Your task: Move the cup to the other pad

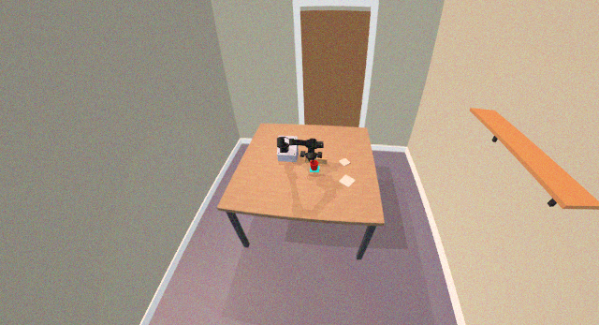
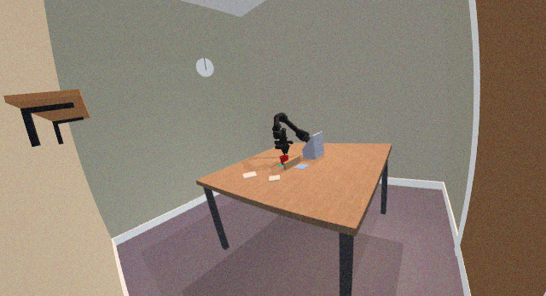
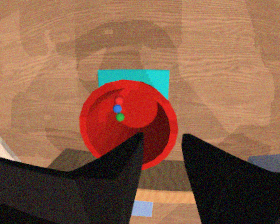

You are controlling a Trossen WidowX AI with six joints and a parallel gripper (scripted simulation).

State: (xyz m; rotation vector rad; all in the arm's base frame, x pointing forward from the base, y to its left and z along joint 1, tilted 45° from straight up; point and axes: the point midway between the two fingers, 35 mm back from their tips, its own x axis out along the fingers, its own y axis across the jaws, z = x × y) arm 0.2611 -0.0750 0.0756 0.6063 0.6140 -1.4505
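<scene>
The red cup [image 1: 314, 165] [image 2: 284, 159] [image 3: 94, 125] stands upright on the cyan pad [image 1: 314, 170] [image 2: 281, 165] [image 3: 141, 75]. In the wrist view a red, a blue and a green marble lie inside it. My gripper [image 1: 313, 160] [image 2: 285, 154] [image 3: 163, 139] is partly open at the cup's rim. In the wrist view one fingertip is over the cup's inside and the other is outside the rim, with gaps beside the wall. The blue pad [image 2: 301, 166] [image 3: 142, 208] lies beyond the wooden barrier.
The low wooden barrier [image 1: 322, 161] [image 2: 293, 162] [image 3: 166, 196] stands close beside the cup. One cream tile [image 1: 347, 180] [image 2: 249, 175] and another cream tile [image 1: 344, 162] [image 2: 274, 177] lie to one side. A grey-blue box [image 1: 287, 155] [image 2: 314, 148] stands by the arm's base.
</scene>
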